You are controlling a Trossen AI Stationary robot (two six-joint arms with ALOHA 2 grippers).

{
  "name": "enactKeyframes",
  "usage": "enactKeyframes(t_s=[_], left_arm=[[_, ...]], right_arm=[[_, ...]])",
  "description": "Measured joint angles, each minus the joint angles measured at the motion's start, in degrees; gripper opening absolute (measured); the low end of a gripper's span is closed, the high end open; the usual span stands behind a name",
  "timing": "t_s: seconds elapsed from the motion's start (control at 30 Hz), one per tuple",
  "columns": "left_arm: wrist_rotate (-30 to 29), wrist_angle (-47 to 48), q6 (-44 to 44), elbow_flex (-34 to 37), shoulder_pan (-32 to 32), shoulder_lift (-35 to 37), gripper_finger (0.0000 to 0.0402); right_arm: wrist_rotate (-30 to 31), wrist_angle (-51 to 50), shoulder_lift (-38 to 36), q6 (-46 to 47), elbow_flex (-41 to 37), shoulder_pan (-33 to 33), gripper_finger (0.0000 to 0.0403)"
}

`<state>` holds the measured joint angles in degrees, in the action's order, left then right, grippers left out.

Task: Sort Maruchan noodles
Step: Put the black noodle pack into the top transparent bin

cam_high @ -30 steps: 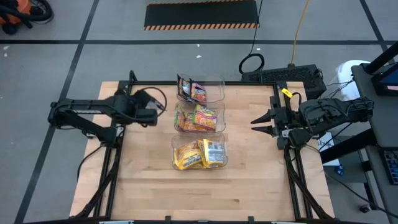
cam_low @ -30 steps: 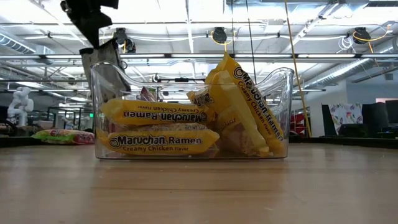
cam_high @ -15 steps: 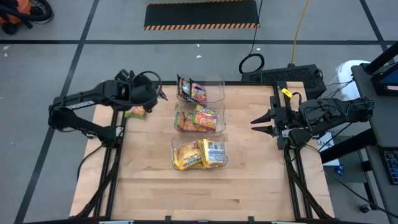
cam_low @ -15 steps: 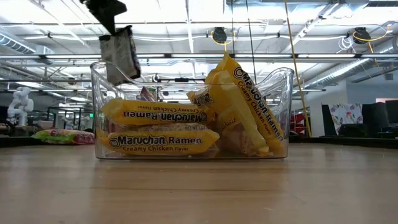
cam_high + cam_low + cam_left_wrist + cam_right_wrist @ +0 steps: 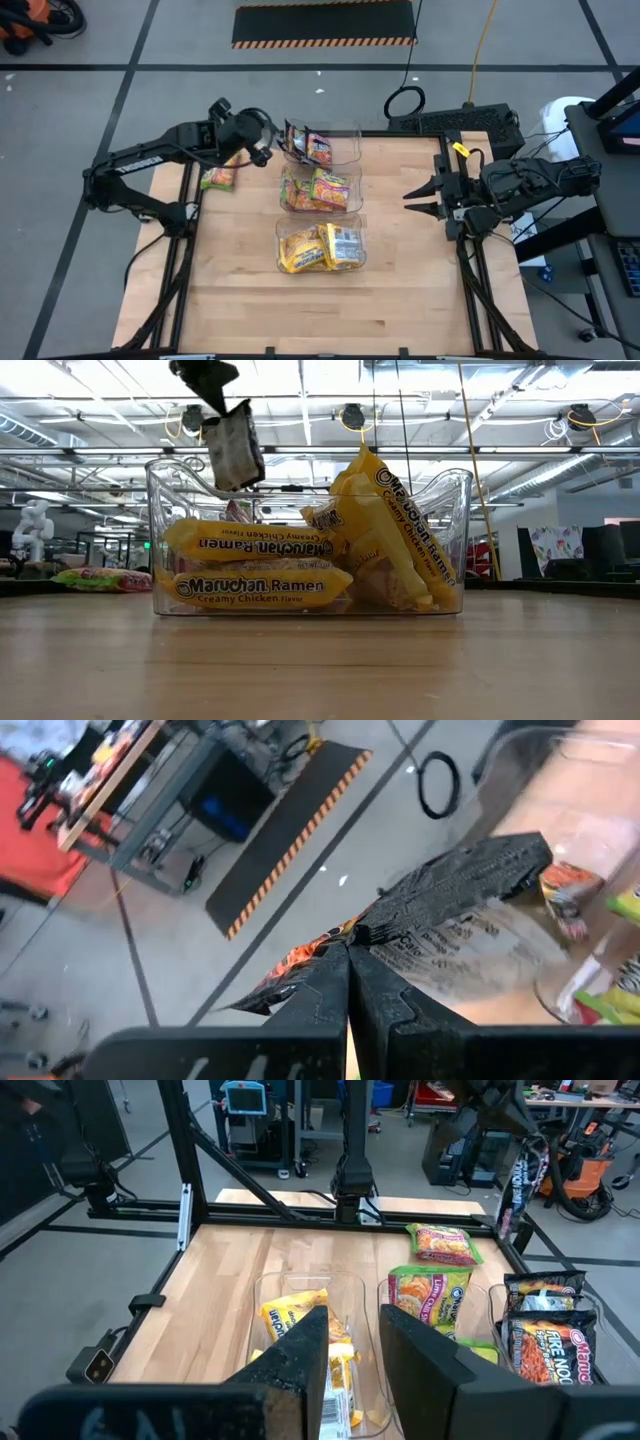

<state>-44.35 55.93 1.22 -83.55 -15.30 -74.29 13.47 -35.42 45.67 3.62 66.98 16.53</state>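
left gripper pinching dark packet, low view shows it hanging

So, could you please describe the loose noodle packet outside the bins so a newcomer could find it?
On the wooden table, three clear bins run down the middle. The packet lies flat near the table's left edge, level with the middle bin. It is the only green-yellow one lying on bare wood, not in a bin.
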Motion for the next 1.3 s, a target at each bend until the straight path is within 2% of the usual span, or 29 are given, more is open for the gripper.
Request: enactKeyframes(t_s=[0.2, 0.4, 1.03, 1.3], left_arm=[[4.2, -7.6, 7.8, 0.0, -1.5, -2.8, 0.0000], [9.7, -16.0, 11.8, -0.2, -3.2, -5.1, 0.0000], [21.4, -28.3, 19.0, 0.0, -6.6, -12.5, 0.0000], [26.3, -34.6, 27.4, 0.0, -6.8, -15.4, 0.0000]], right_arm=[[0.0, -0.5, 0.0, 0.0, 0.0, 0.0, 0.0091], [0.0, -1.0, 0.0, 0.0, 0.0, 0.0, 0.0091], [0.0, -1.4, 0.0, 0.0, 0.0, 0.0, 0.0091], [0.0, -1.8, 0.0, -0.2, 0.0, 0.0, 0.0091]])
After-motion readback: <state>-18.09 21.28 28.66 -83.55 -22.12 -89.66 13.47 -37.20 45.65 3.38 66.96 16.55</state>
